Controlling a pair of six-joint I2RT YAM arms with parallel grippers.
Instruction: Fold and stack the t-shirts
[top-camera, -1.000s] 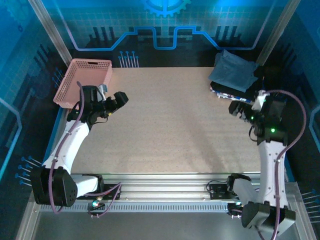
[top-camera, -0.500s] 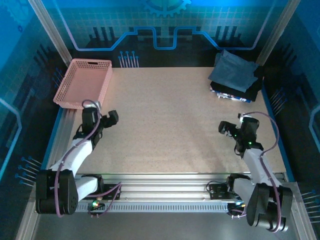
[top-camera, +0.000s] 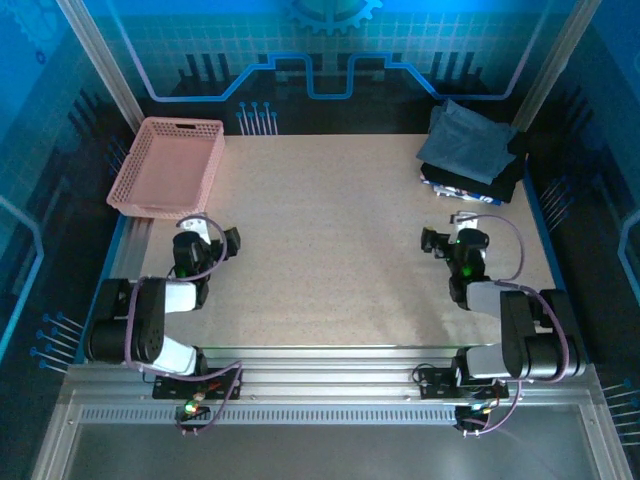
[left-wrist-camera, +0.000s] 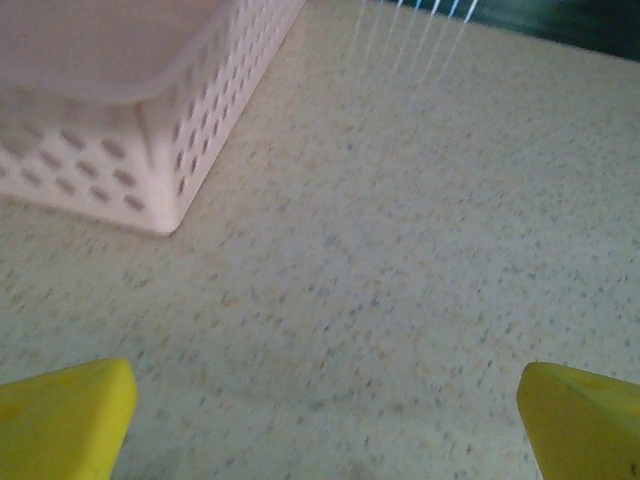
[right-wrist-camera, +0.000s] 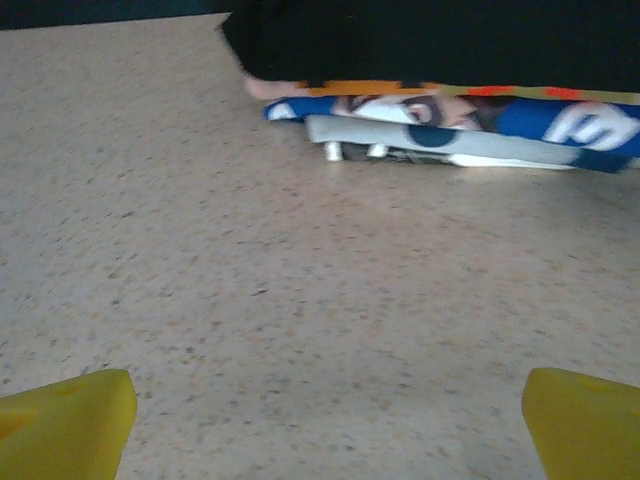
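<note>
Slate-blue cloth marks the t-shirts (top-camera: 468, 143). They lie as a folded pile ahead of the right end effector (top-camera: 432, 240) and a little to its right, well apart from it, and far off to the right of the left end effector (top-camera: 228, 240). Both end effectors are released, their yellow fingertips (left-wrist-camera: 68, 412) spread wide over bare table (top-camera: 330, 230) and grasping nothing. The pink lattice basket (top-camera: 150, 165) sits just ahead and to the left of the left end effector.

We judge the folding largely done, with the arms low but still moving, so what remains is squaring the pile. To do that well, we would send the right end effector forward low along the table, pinch only the top shirt's near hem, and slide it into line rather than lift it. A lift could drag up the dark layer and the printed blue-and-white item (right-wrist-camera: 450, 125) underneath.

The top shirt is folded to a nearly square bundle, so its long axis is weak. It sits skewed to the table's edges, with one corner pointing back toward the right end effector. We cannot tell which end holds the collar.
</note>
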